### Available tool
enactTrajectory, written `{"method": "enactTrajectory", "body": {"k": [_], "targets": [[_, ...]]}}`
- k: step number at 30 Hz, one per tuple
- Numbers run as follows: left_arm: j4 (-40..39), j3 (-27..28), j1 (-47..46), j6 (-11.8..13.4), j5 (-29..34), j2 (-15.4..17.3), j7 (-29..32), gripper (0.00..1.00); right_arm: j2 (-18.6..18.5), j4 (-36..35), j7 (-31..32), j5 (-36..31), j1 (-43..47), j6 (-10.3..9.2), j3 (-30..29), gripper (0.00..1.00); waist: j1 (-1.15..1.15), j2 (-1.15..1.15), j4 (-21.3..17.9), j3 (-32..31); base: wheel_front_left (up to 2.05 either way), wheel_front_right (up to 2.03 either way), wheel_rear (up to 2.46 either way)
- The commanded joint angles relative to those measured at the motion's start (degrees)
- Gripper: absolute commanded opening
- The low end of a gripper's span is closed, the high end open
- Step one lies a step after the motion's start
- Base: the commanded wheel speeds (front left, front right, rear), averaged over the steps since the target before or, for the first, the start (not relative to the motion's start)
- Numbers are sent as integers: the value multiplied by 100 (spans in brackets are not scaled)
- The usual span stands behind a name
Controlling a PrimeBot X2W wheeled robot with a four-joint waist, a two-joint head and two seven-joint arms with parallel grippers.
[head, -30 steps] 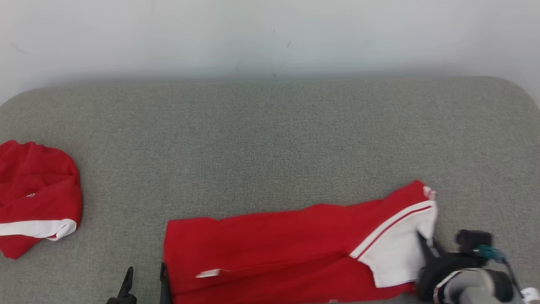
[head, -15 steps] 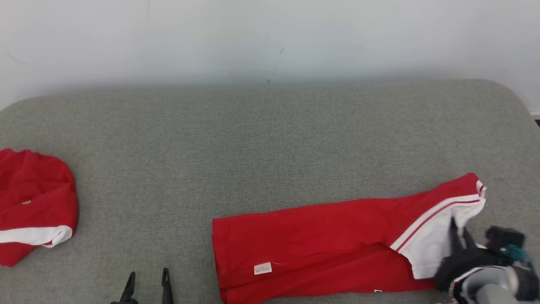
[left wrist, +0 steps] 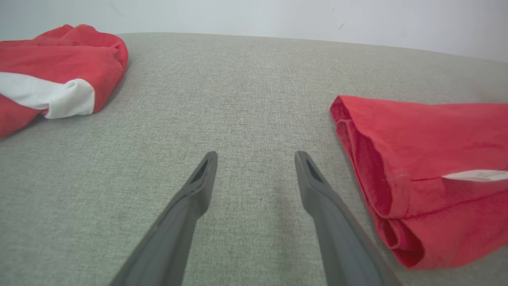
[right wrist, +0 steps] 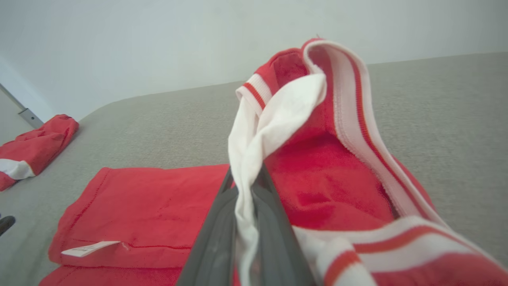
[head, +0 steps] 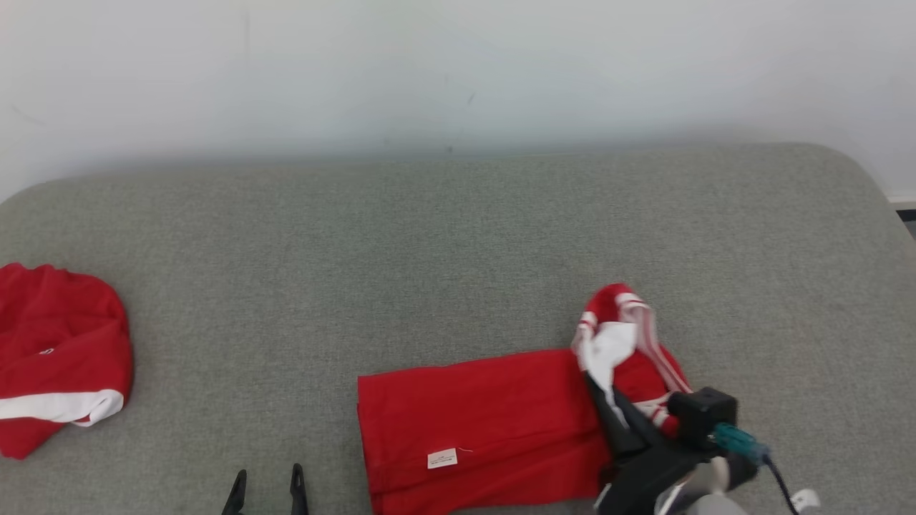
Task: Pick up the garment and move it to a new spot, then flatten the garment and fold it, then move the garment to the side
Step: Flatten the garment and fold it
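Garment [head: 479, 415] end pinched in right end effector [right wrist: 245, 178], left end effector [left wrist: 256, 157] wide, second red garment [head: 61, 350] well apart leftward.

Red-and-white garments: two, namely one folded garment [head: 472, 422] and one bundled garment [head: 57, 357]. Grippers: two, left gripper [head: 268, 472] and right gripper [head: 592, 379]. Grey surface [head: 458, 236]: one; white label [head: 442, 458]: one.

Garment [head: 486, 418] well right of bundle [head: 61, 357]
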Motion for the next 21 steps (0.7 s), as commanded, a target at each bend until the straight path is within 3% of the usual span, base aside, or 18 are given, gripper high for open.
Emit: {"method": "enactTrajectory", "body": {"k": [1, 8, 17, 18, 20, 21], "targets": [[18, -26, -24, -3, -25, 5, -18, 100, 54, -125, 68, 77, 55, -14, 137, 0, 0, -1, 57, 17, 0, 0, 0], [53, -195, -131, -18, -16, 4, -18, 100, 169, -472, 515, 326, -109, -14, 1140, 0, 0, -1, 460, 56, 0, 0, 0], [79, -256, -112, -34, -25, 3, -18, 100, 415, 109, 499, 336, -617, -14, 1767, 0, 0, -1, 936, 80, 0, 0, 0], [76, -260, -101, -24, -39, 3, -18, 100, 452, 216, 486, 359, -659, -14, 1802, 7, 0, -1, 955, 84, 0, 0, 0], [74, -280, -86, 2, -52, 3, -18, 100, 523, 390, 374, 420, -768, -14, 1858, 97, 0, -1, 983, 85, 0, 0, 0], [70, -294, -86, 16, -62, 3, -18, 100, 554, 441, 317, 463, -820, -14, 1884, 100, 0, -1, 989, 90, 0, 0, 0]]}}
